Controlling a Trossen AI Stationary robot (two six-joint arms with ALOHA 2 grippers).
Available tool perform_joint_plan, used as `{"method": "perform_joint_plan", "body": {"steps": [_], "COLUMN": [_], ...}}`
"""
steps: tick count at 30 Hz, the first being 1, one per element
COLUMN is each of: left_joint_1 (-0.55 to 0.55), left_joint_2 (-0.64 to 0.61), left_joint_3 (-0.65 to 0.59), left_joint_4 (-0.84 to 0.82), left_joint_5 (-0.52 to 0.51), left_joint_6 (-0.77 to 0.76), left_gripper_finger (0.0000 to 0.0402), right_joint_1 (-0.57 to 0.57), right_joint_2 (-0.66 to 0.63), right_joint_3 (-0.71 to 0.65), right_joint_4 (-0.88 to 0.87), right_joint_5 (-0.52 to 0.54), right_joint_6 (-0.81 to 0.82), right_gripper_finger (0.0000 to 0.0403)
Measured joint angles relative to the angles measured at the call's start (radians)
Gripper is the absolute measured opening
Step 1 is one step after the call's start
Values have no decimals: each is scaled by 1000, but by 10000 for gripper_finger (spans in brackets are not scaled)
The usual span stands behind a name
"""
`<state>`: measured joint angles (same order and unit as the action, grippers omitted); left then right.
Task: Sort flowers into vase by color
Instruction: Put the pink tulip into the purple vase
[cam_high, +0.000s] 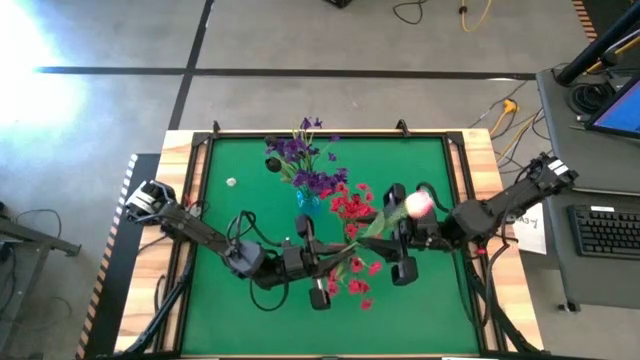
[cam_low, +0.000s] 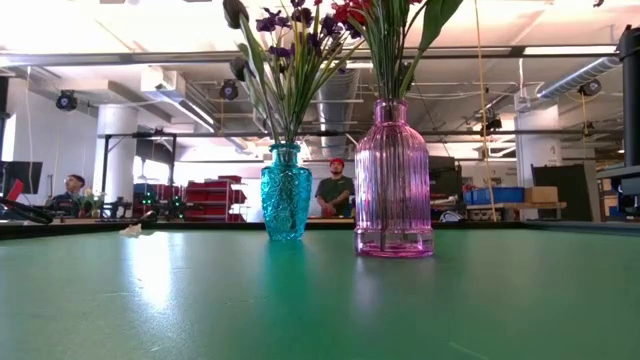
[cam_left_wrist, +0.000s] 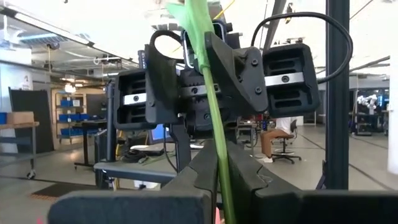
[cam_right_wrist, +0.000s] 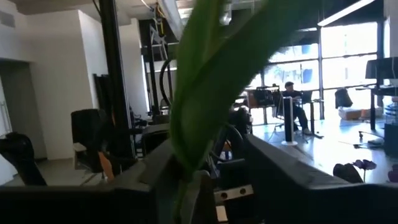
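Observation:
A flower with a white-pink tulip bud (cam_high: 418, 203) and a long green stem (cam_left_wrist: 214, 124) is held in the air above the table, between my two grippers. My left gripper (cam_high: 343, 258) is shut on the stem. Facing it, my right gripper (cam_high: 386, 232) is open, its fingers (cam_left_wrist: 163, 81) standing on either side of the stem and leaf (cam_right_wrist: 193, 124); whether they touch it does not show. A blue vase (cam_low: 286, 205) holds purple flowers (cam_high: 305, 165). A pink vase (cam_low: 393, 180) holds red flowers (cam_high: 350, 205). My left gripper pinches the tulip's green stem (cam_left_wrist: 222, 180) between its two fingers, at the end away from the bud. The fingers come from the table's left, slanting a little upward. The stem rises out of the hold toward my right gripper, and the flower is clear of the table.
Both vases stand at mid-table, just beyond the grippers, and the red blossoms (cam_high: 356, 285) spread out over the spot where my left gripper is. A small white object (cam_high: 231, 182) lies on the green mat at the left. People are in the room behind the far edge.

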<state>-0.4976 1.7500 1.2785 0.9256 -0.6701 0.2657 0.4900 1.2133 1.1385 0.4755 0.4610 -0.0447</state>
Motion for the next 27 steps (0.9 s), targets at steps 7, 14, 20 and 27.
{"method": "perform_joint_plan", "body": {"steps": [7,14,20,27], "left_joint_1": [0,-11,-37,-70], "left_joint_2": [0,0,-7,-14], "left_joint_3": [0,7,66,276], "left_joint_4": [-1,-14,-167,-642], "left_joint_5": [-2,-1,-1,1], "left_joint_6": [-13,-9,-16,-88], "left_gripper_finger": [20,110,201,246], "right_joint_1": [1,16,63,77], "right_joint_2": [0,-18,-124,-258], "right_joint_3": [0,0,3,67], "right_joint_4": [0,-35,-146,-461], "right_joint_5": [-47,-77,-75,-70], "right_joint_6": [-26,-15,-34,32], "right_gripper_finger": [40,22,22,22]}}
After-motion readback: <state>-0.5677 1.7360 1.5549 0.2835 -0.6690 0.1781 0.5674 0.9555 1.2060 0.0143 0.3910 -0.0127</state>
